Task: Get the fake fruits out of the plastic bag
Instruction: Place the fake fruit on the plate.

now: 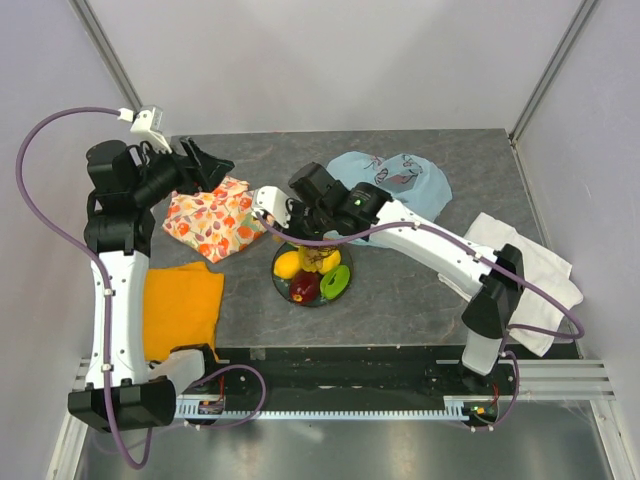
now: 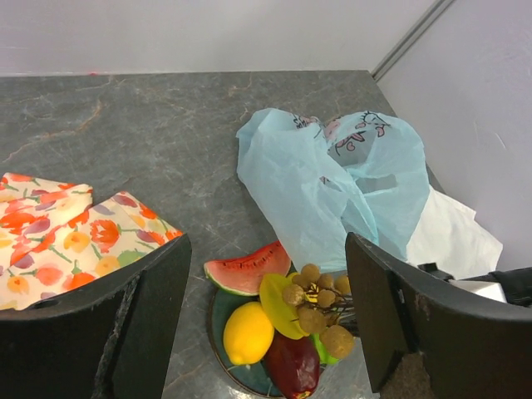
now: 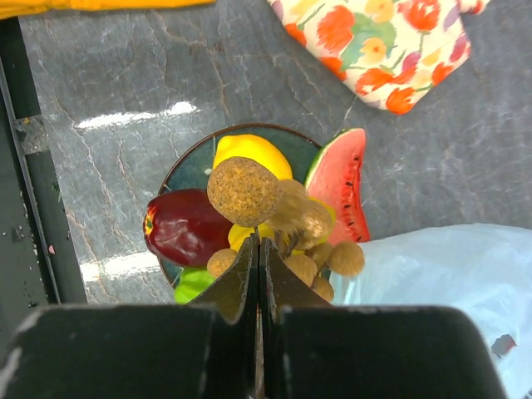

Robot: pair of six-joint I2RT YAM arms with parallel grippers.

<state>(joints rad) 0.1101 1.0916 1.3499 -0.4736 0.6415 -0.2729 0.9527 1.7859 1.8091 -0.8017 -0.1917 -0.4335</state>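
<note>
The light-blue plastic bag [image 1: 395, 180] lies crumpled at the back, also in the left wrist view [image 2: 332, 183]. In front of it a dark round plate [image 1: 280, 285] holds a lemon [image 2: 248, 332], a watermelon slice [image 2: 245, 268], a dark red fruit [image 2: 293, 366] and a green piece [image 1: 336, 281]. My right gripper [image 3: 259, 243] is shut on the stem of the brownish grape bunch [image 3: 249, 191] and holds it just over the plate. My left gripper [image 2: 266, 249] is open and empty, up over the table's back left.
An orange-floral cloth [image 1: 213, 218] lies left of the plate. A plain orange cloth [image 1: 180, 305] is at the front left. A white cloth [image 1: 535, 275] lies at the right edge, under the right arm.
</note>
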